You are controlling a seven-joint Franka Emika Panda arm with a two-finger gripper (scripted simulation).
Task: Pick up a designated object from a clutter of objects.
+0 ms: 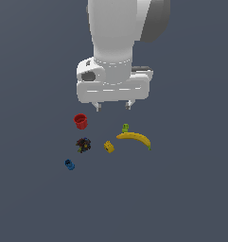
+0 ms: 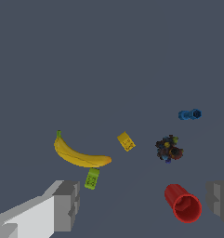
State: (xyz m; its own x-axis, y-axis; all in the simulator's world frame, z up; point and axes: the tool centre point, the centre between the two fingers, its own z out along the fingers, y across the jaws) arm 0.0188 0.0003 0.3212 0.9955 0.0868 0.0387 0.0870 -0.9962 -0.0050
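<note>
The designated object is a tiny bright blue knobbly piece (image 1: pixel 69 164) (image 2: pixel 189 114) lying alone at the near left of the clutter in the exterior view. The other items are a red cup (image 1: pixel 80 121) (image 2: pixel 183 203) standing upright, a dark multicoloured clump (image 1: pixel 83 144) (image 2: pixel 168 148), a yellow block (image 1: pixel 109 147) (image 2: pixel 126 141), a banana (image 1: pixel 135 139) (image 2: pixel 80 155) and a tiny green piece (image 1: pixel 125 128) (image 2: pixel 92 178). My gripper (image 1: pixel 113 106) (image 2: pixel 143 204) hangs open above the far side of the clutter, nothing between its fingers. It is well away from the blue piece.
The objects lie on a plain dark grey-blue floor (image 1: pixel 181 198). The arm's white wrist housing (image 1: pixel 113 85) blocks the area behind the clutter in the exterior view.
</note>
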